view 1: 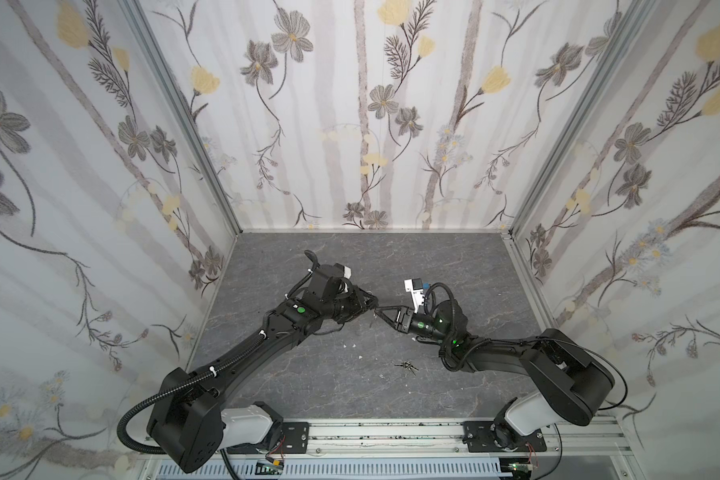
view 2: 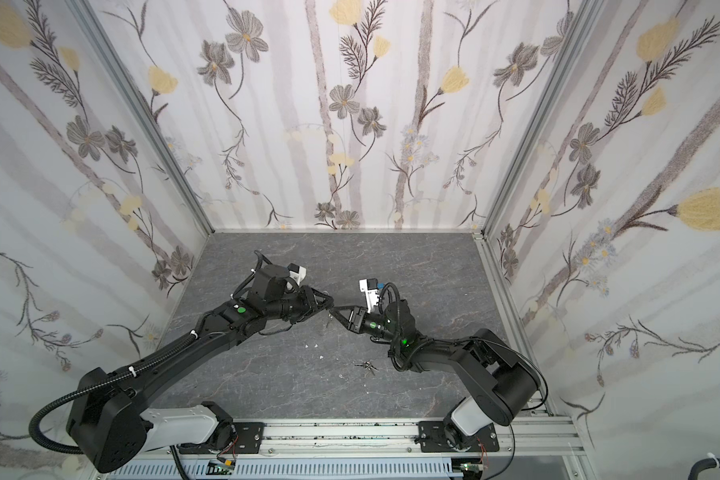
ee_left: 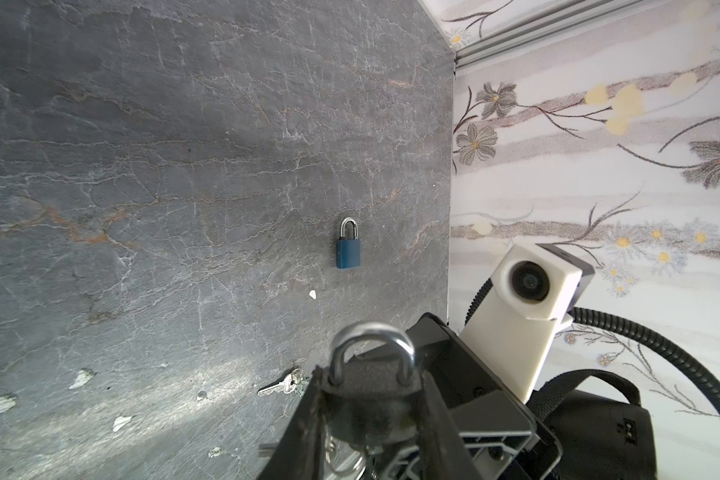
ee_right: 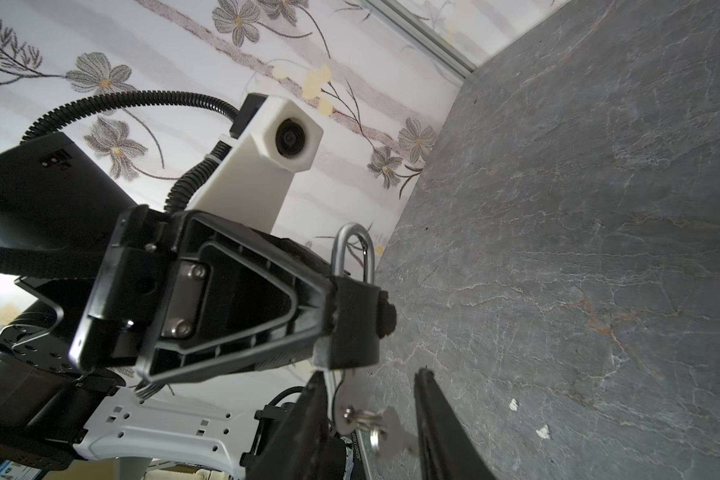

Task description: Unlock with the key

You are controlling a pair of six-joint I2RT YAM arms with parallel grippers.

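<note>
Padlock [ee_right: 356,328] — black, silver shackle — gripped by left hand [ee_left: 373,395]; right hand [ee_right: 371,378] parted around key [ee_right: 346,409].

arms [view 1: 242,361] black | bases [view 1: 246,428] white | conduit [view 1: 129,415] ribbed black | status lights [view 1: 300,309] green

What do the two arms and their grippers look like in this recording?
The left arm and right arm are black, each with a white section at the base and a green dot near the wrist. Black corrugated cable runs along each. The left gripper and right gripper have black, triangular, ribbed fingers. A white boxy camera mount sits on each wrist.
</note>
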